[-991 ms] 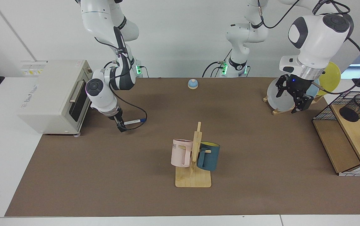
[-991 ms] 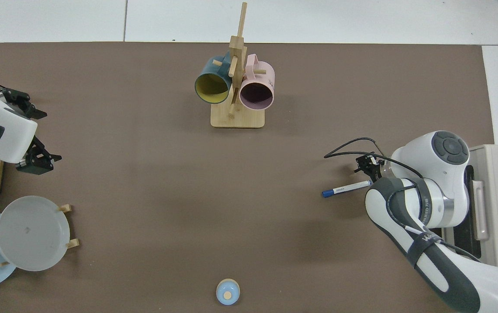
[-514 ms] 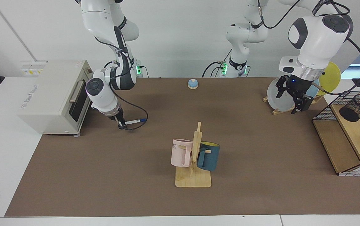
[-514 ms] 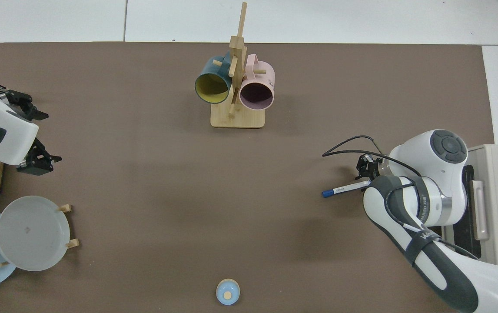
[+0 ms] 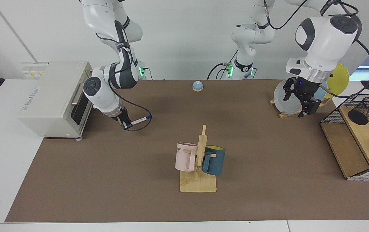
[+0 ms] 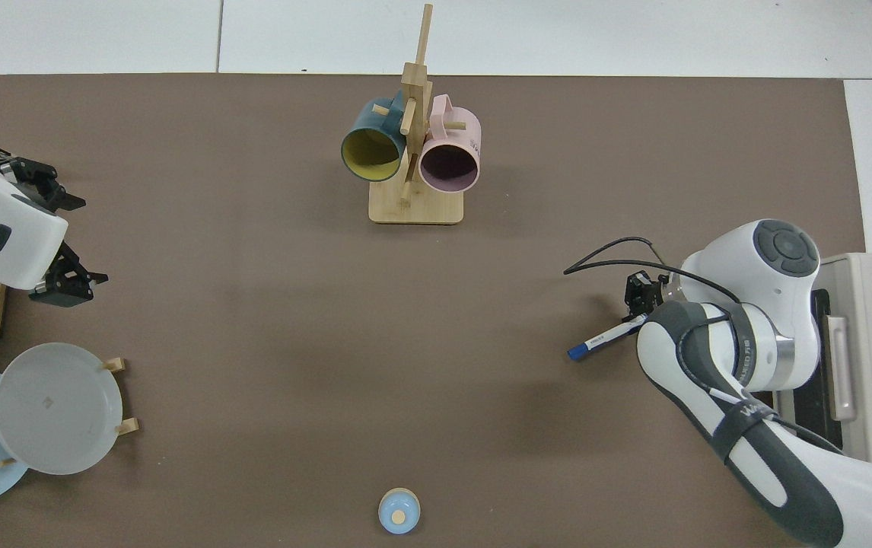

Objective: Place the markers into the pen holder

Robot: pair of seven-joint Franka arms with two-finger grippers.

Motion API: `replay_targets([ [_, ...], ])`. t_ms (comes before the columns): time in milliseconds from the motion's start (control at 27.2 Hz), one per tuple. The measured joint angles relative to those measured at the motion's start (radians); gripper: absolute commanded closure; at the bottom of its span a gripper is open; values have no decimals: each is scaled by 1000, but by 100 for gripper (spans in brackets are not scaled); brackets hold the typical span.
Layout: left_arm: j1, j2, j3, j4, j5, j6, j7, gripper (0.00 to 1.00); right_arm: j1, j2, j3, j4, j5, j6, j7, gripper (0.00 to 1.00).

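The marker [image 5: 141, 120], white with a blue cap, is held at its rear end by my right gripper [image 5: 127, 124], shut on it just off the brown mat beside the toaster oven. In the top view the marker [image 6: 603, 339] slants out from the right gripper [image 6: 638, 308], cap end pointing toward the table's middle. The pen holder [image 5: 366, 111], a black mesh cup, stands on the wooden shelf at the far side of the table from the marker. My left gripper [image 5: 298, 103] hangs open in front of the plate rack, holding nothing, and shows as the left gripper [image 6: 93, 240] in the top view.
A wooden mug rack [image 5: 198, 183] with a pink mug [image 5: 185, 157] and a blue mug [image 5: 214, 160] stands mid-table. A toaster oven [image 5: 54, 96] sits behind the right arm. Plates [image 5: 284, 98] lean in a rack, a wire basket [image 5: 332, 112] surrounds the shelf, and a blue bell [image 5: 197, 86] sits at the back.
The right gripper has risen slightly with the marker and turned it, so the cap end now slants differently. The left arm has barely moved.
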Motion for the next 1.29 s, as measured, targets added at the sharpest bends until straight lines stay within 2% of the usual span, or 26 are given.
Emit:
replay_targets([
  [257,0,0,0,-1,0,36,49,0,21,-102,0,115,155,-182,1,100],
  [367,0,0,0,-1,0,40,64,0,48,-131,1,165,212,-227,51,100],
  [624,-2,4,-8,-1,-14,42,110,0,172,-144,5,276,239,-231,310,100],
  [734,-10,4,-9,1,-38,15,110,0,234,-143,7,294,244,-210,412,100],
  [918,-41,4,-12,20,-58,-62,89,0,315,-136,10,299,267,-95,547,100],
  [1102,-78,1,-24,42,-62,-168,-5,0,350,-130,10,300,308,-22,621,100],
  [1285,-90,-3,-62,67,-67,-194,-76,0,377,-125,9,300,362,39,639,100],
])
